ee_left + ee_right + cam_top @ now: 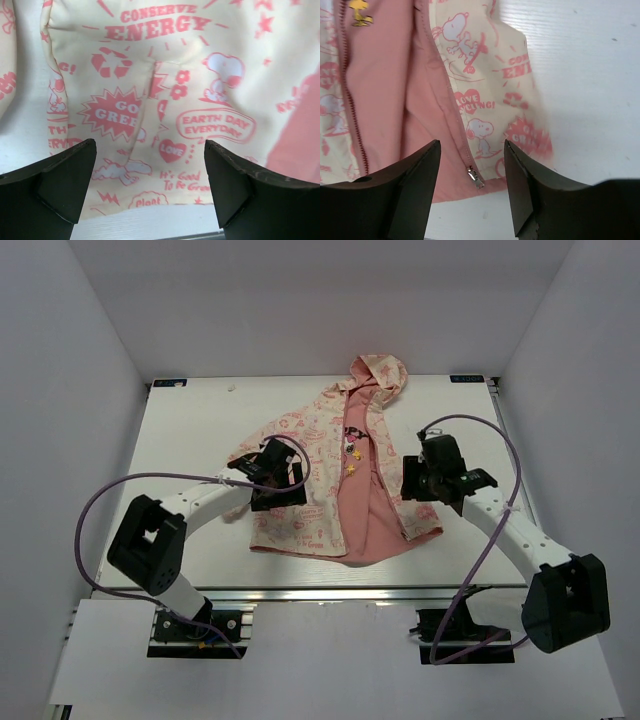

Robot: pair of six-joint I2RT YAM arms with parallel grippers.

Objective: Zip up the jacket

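Observation:
The jacket (365, 510) lies open on the white table (190, 440), hood at the far end, cream printed panels spread to either side of the salmon-pink lining. My left gripper (278, 480) hovers over the left front panel (165, 100), near its hem, and stands open (150, 190) with nothing between its fingers (65, 185). My right gripper (415, 480) is at the right panel's lower corner, open (472, 185). The small metal zipper slider (476, 176) lies on the pink zipper strip at the hem, between the two jaws, untouched. The other row of zipper teeth (352, 110) runs along the left.
White walls close in the table on the left, far and right sides. A small white speck (232, 388) sits near the far edge. Purple cables (95, 505) loop off both arms. Bare table (590, 90) lies to the right of the jacket.

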